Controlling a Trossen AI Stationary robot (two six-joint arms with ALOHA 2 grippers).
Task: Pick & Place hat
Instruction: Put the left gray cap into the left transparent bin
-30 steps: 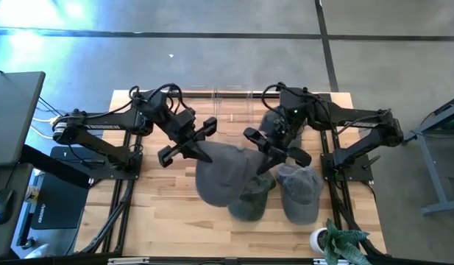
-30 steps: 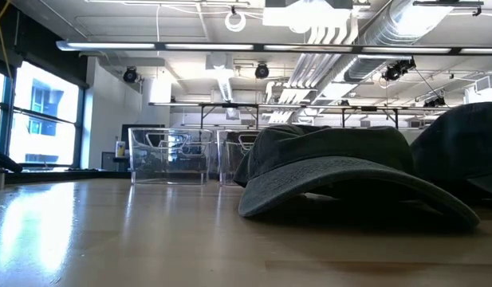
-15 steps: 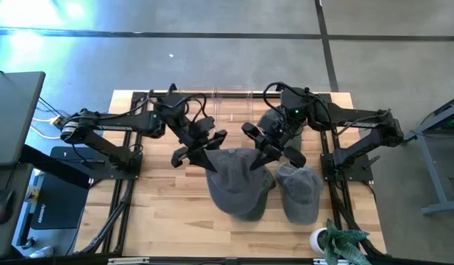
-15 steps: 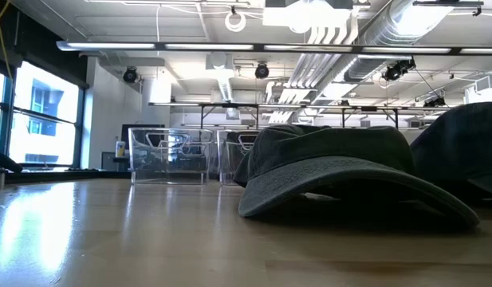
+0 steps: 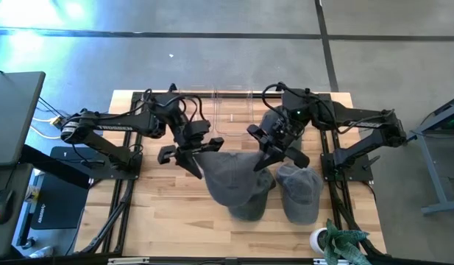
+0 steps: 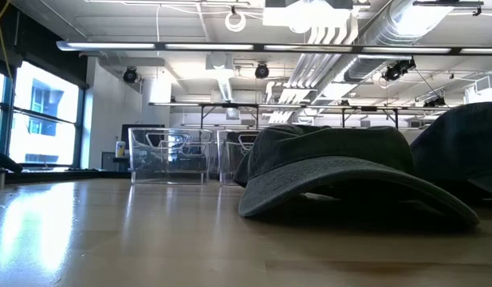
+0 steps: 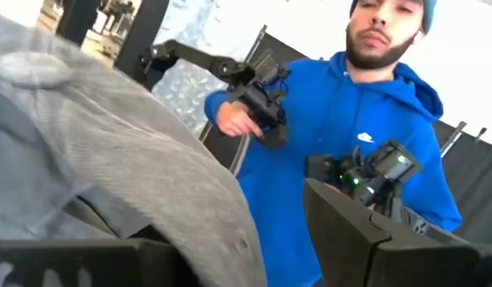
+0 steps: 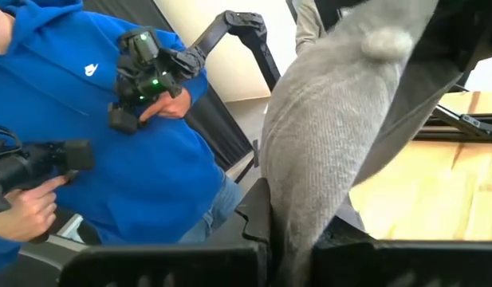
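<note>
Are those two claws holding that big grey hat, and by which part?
The right claw pinches the grey hat at its rim. The left claw is open beside its other edge.

- Left arm (image 5: 112,125) — dark, slim jointed links, black cables looping over its wrist.
- Right arm (image 5: 359,118) — same dark build; a small green light glows at its wrist's 9 o'clock end.

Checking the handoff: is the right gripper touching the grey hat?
Touching. In the right wrist view, the right gripper is shut on the hat, grey fabric pinched between its fingers; the high view agrees.
</note>
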